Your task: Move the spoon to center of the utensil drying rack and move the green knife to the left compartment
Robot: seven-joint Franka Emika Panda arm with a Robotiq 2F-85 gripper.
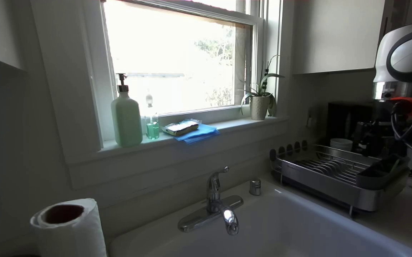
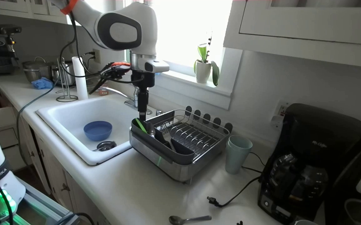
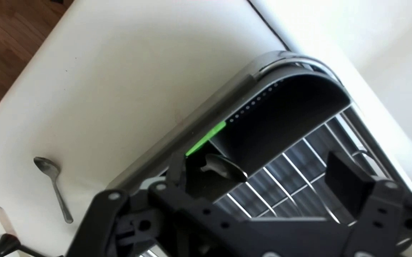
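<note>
Gripper (image 3: 257, 171) is positioned over the utensil drying rack (image 2: 152, 156), with its jaws widely parted and nothing held between them. Below it, the green knife (image 3: 206, 138) is found leaning along the long wall of the utensil caddy (image 2: 149, 140), near one side of the jaws. A spoon (image 3: 229, 170) is stood bowl-up beside it. The knife's lower end is lost in the caddy's shadow, so the compartment in which it is seated cannot be told.

The knife transfer is judged to be the step in hand; the caddy spoon is taken as already placed. For the next move, the jaws should be centred on the knife, lowered clear of the spoon and closed; the knife should then be lifted and set in the left compartment (image 3: 288, 114), presumed to be that next to the sink (image 2: 71, 117).

Farther along the caddy, a fork (image 2: 166, 132) is held tines up. On the countertop (image 2: 130, 178), well apart from the rack, a second spoon (image 3: 52, 174) is laid flat. Beyond, a blue bowl (image 2: 97, 135) is contained in the sink.
</note>
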